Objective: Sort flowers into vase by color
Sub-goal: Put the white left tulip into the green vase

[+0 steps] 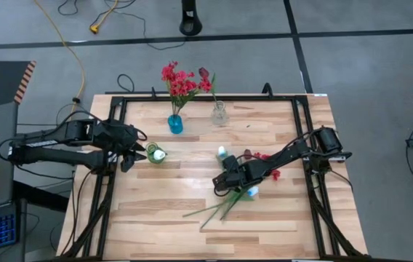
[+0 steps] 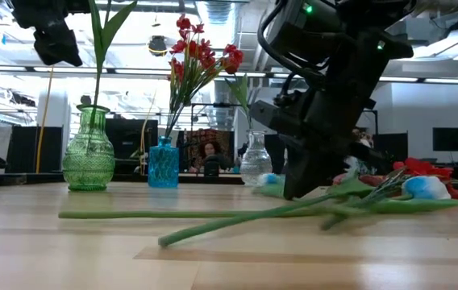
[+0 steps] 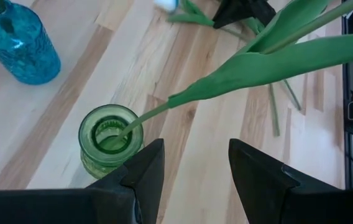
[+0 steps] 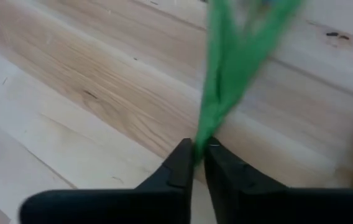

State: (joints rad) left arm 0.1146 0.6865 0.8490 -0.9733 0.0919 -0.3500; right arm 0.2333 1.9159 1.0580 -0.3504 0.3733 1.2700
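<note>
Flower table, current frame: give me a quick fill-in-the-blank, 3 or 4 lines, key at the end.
1. The red flowers stand in the ____ vase.
2. The right gripper is pinched on a flower's green ____.
3. The left gripper hangs with its fingers apart above the ____ vase.
4. The number of vases standing on the table is ____.

Missing words: blue; stem; green; three
</note>
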